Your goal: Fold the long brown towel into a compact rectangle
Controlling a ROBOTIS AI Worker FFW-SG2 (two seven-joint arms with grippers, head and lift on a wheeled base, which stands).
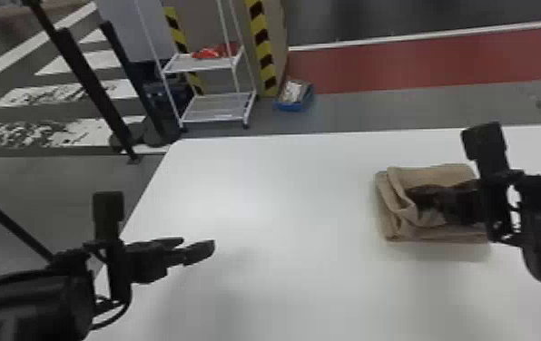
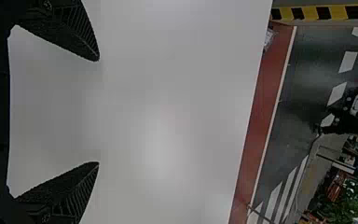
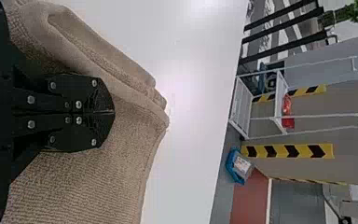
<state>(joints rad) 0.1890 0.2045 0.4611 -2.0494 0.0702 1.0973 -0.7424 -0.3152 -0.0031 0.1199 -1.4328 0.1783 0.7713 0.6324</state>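
Note:
The brown towel (image 1: pixel 446 173) lies folded in a compact bundle on the right part of the white table, with a raised, rumpled fold along its left side. Over its middle is my right gripper (image 1: pixel 412 194), pointing left. In the right wrist view the gripper (image 3: pixel 113 112) has its two fingers pressed together against the towel (image 3: pixel 102 177); no cloth is visible between them. My left gripper (image 1: pixel 198 245) stands open above the table's left part, away from the towel. The left wrist view shows the gripper (image 2: pixel 98 112) with a wide gap and nothing between its fingers.
The white table (image 1: pixel 283 190) has its far edge beyond the towel and its left edge near the left arm. On the floor behind stand a white shelf rack (image 1: pixel 217 109) and a blue bin (image 1: pixel 293 106). Black posts rise at the far left.

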